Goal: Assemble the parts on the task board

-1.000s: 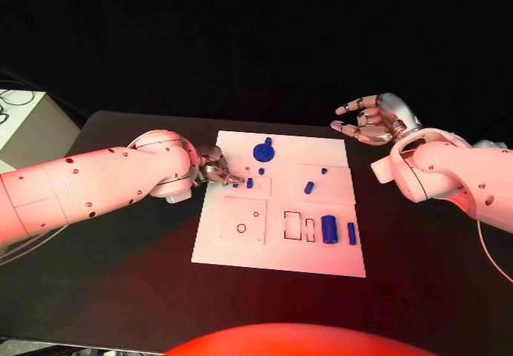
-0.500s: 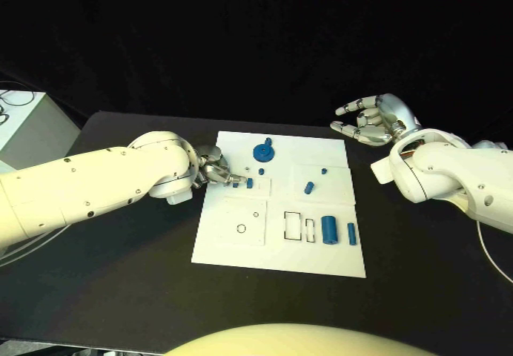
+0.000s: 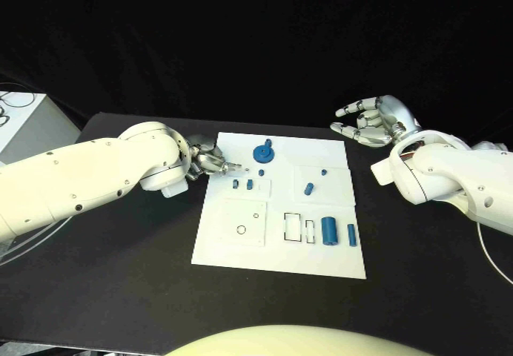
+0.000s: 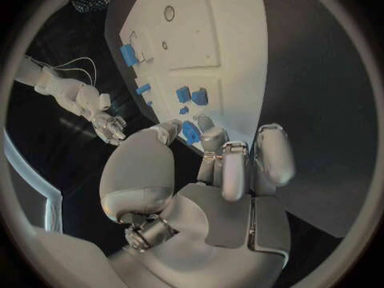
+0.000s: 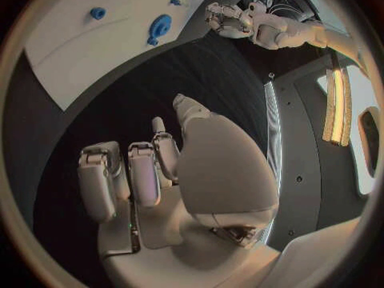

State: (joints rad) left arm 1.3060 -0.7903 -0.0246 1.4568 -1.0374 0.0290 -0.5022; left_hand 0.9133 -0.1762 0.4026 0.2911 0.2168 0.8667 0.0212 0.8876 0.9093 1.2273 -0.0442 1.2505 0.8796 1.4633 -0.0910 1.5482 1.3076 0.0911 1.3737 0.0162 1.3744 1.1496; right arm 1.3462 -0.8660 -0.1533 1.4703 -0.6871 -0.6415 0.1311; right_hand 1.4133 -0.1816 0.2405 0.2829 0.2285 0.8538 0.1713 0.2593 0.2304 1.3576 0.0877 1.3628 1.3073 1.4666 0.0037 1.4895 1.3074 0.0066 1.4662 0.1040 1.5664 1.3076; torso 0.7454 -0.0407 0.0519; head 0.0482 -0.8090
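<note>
Holding: left hand (image 3: 210,162) is empty at the board's upper left.
Board: white board (image 3: 241,248) mid-frame on black table (image 3: 128,282).
Other parts: blue wheel (image 3: 263,153) top centre, pegs (image 3: 328,229) lower right of board.
Right hand: right hand (image 3: 370,122) upper right, off the board, fingers curled, holding nothing.

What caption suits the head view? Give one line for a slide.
Left hand works at the white task board's edge among small blue parts, while the right hand waits curled beyond the board.
</note>
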